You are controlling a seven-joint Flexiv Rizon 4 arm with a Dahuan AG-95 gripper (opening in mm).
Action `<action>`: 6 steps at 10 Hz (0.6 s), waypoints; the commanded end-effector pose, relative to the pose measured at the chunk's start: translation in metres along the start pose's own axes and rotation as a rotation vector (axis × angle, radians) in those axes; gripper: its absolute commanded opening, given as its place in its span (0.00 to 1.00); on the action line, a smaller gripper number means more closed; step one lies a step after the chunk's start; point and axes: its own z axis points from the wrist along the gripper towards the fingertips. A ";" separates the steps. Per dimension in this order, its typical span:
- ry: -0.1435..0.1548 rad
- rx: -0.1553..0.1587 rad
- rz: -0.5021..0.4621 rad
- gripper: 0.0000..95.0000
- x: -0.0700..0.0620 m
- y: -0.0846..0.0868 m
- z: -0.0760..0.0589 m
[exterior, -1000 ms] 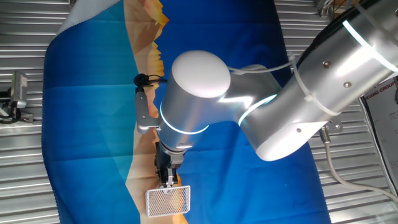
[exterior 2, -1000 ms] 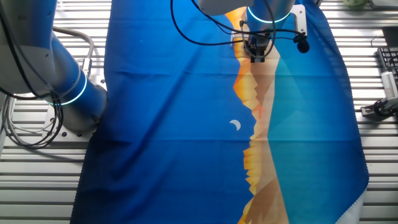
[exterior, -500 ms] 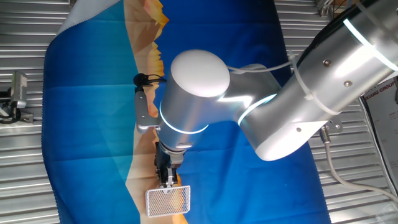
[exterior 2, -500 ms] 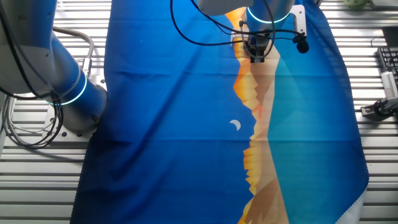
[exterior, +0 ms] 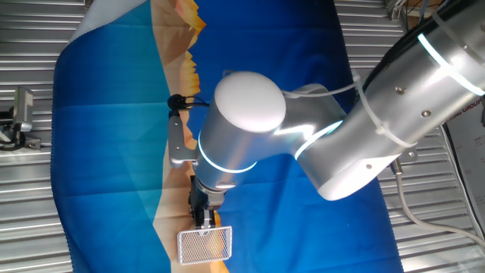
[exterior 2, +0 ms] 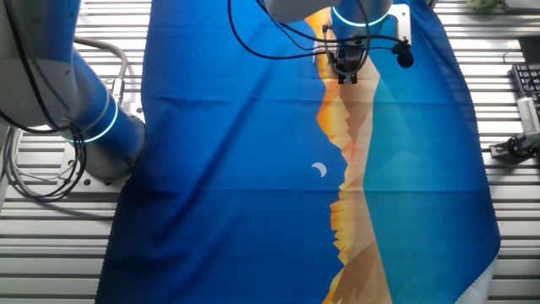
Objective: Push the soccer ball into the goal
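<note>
One fixed view: one goal (exterior: pixel 204 245), one end effector (exterior: pixel 204 220)

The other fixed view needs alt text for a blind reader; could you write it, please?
A robot arm's gripper points down at the far edge of a blue cloth printed with orange mountains and a crescent moon. No ball shows here, but part of the goal shows behind the gripper.
</note>
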 end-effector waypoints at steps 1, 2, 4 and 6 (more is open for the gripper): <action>0.003 -0.008 -0.010 0.00 0.000 0.000 0.000; 0.004 -0.007 -0.012 0.00 0.000 0.000 0.000; 0.005 -0.007 -0.016 0.00 0.000 0.000 0.000; 0.006 -0.006 -0.025 0.00 0.000 0.000 -0.001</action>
